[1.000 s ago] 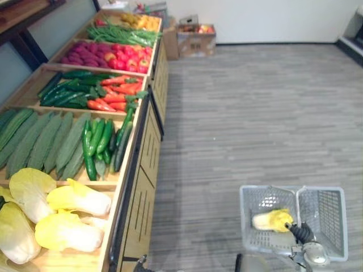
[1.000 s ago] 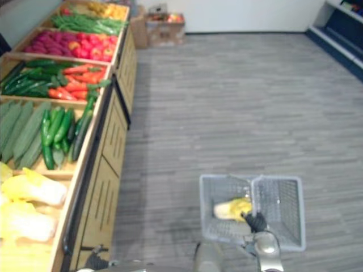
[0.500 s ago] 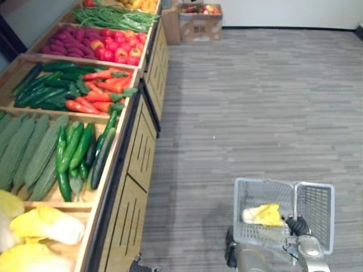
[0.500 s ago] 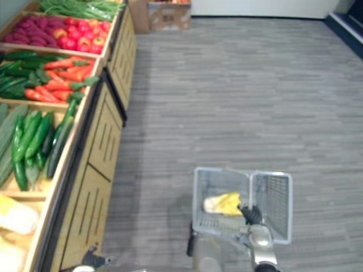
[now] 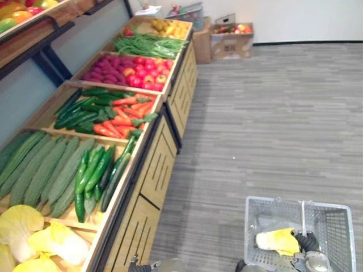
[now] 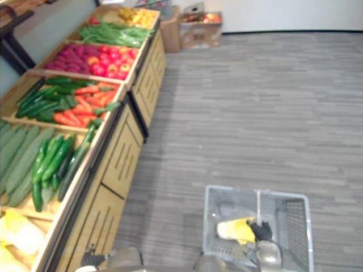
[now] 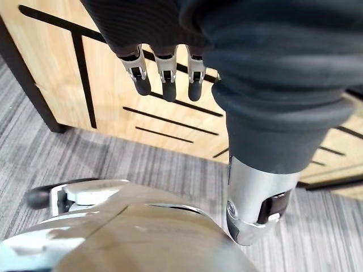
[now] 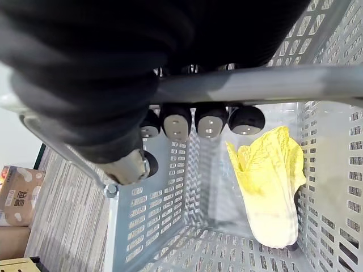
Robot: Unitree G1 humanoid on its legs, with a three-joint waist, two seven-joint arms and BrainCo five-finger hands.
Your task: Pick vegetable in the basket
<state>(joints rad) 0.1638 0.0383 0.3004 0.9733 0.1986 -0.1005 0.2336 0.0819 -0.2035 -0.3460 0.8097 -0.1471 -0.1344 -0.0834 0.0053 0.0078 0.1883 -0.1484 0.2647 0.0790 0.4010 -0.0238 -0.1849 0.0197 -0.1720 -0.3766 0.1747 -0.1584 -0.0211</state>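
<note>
The right hand point(image 8: 176, 120) clenched the handle point(image 8: 272, 85) of the basket point(image 8: 164, 192), the left hand point(image 7: 168, 79) hung slack, and the cabbage point(image 8: 269, 187) inside appeared light, bruisable and best gripped mid-body.

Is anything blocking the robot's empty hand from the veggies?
Nothing covers the vegetables; they lie open on top. The left hand hangs low, facing the stand's wooden front, so it probably must rise over that edge.

Pale grey perforated basket point(image 5: 334, 232) — yellow cabbage point(image 5: 278, 241) — grey streaked floor point(image 5: 272, 124)
</note>
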